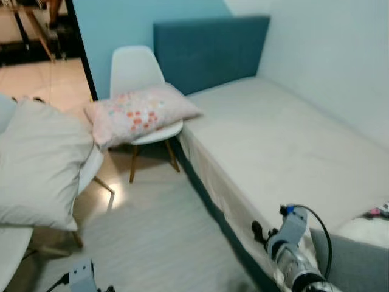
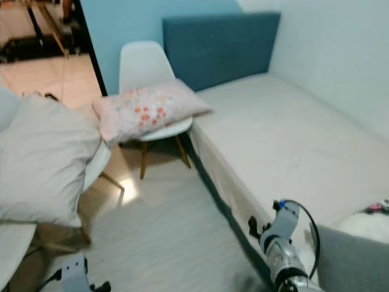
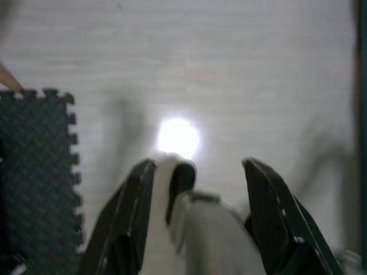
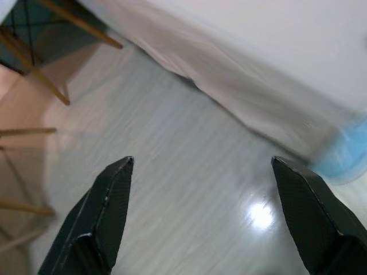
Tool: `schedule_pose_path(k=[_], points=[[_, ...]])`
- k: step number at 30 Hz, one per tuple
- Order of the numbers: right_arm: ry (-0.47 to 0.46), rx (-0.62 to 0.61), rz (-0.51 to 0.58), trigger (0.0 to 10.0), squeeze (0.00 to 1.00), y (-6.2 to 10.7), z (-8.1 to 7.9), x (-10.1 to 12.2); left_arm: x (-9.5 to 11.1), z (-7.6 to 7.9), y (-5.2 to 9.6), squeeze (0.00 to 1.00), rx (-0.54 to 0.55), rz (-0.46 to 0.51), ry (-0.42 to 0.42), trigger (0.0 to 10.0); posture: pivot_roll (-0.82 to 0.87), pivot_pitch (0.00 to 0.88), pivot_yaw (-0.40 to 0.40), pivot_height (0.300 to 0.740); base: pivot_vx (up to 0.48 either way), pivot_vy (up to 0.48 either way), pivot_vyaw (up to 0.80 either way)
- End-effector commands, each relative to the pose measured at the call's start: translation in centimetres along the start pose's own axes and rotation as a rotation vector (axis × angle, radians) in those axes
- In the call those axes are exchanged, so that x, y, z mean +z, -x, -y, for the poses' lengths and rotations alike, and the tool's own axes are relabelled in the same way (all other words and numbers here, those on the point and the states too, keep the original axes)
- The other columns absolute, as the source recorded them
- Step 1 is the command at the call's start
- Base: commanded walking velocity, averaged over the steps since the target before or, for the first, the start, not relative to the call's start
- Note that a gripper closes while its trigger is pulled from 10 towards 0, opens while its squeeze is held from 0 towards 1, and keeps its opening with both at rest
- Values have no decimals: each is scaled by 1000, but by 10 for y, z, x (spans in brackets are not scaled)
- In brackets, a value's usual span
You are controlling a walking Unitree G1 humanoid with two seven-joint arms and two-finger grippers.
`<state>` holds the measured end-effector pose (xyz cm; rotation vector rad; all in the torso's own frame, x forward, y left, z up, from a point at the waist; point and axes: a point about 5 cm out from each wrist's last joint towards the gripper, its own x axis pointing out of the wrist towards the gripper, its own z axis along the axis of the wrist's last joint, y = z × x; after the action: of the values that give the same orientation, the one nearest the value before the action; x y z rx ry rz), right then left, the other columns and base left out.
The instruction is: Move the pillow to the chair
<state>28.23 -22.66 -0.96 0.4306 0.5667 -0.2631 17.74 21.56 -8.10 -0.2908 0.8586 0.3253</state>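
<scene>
Since the floral pillow lies across the white chair seat, overhanging both side edges, both grippers, left and right, hang spread, empty.

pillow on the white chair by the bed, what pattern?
Pale pink pillow with small orange, red and blue spots; clearest in the left eye view.
</scene>
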Motion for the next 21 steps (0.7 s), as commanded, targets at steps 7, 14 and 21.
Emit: schedule_pose_path(k=[7,14,21], points=[[-68,-6,54,10000,0,-1,1,8,5,4,-1,0,-32,28,-36,10000,116,0,15,740,0,0,-719],[-149,-8,104,10000,0,-1,1,15,2,4,0,0,-56,31,-66,10000,114,0,22,740,163,0,-239],[-129,-40,55,10000,0,1,6,3,3,4,0,0,-59,36,-71,10000,115,0,24,740,436,0,-648]])
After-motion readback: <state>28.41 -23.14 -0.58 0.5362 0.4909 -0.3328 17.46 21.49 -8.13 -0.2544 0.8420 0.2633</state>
